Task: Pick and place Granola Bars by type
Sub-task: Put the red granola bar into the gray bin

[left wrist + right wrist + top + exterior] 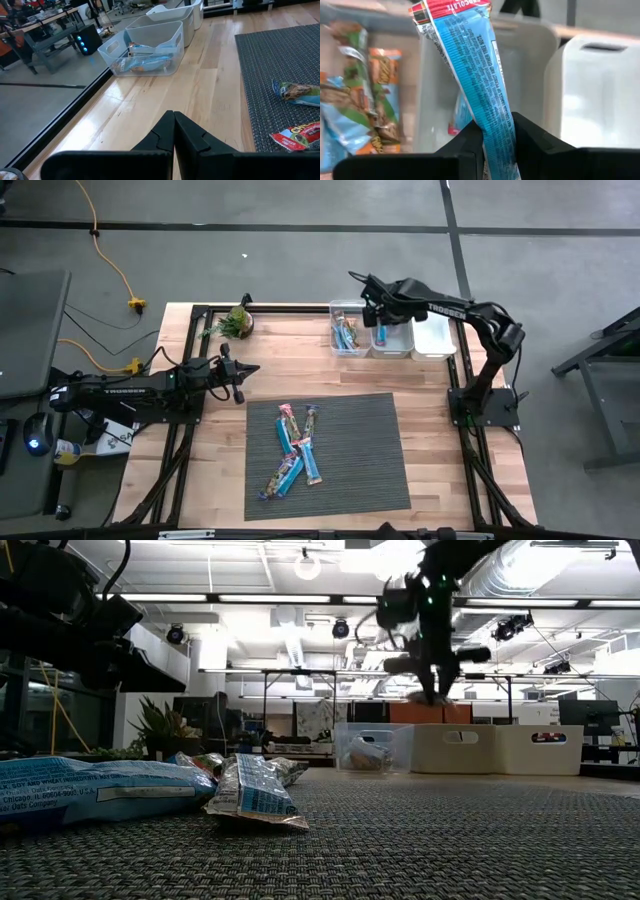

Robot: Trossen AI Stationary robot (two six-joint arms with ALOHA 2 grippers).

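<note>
**Holding one blue bar over the middle bin**

Hanging above the row of bins at the far edge of the table, the right gripper (497,142) has its fingers clamped on a light blue granola bar (470,75) with a red end. The grip sits near one end of the wrapper; the rest of the bar stands out past the fingertips, its long axis running away from the wrist and slightly tilted, red end farthest out. Below it lies the middle white bin (393,340), which already holds a blue bar; the clear bin (347,340) beside it holds mixed green and tan bars.

Handling judgement: the bar looks light and thin, with a glossy, crinkling wrapper that may slip or bend. An end grip lets it swing; a hold across the middle of the short side would be steadier.

The remaining bars (295,455) lie in a loose heap on the grey mat (370,460). The left gripper (173,132) waits over the bare wood near the mat, fingers pressed together, empty.
</note>
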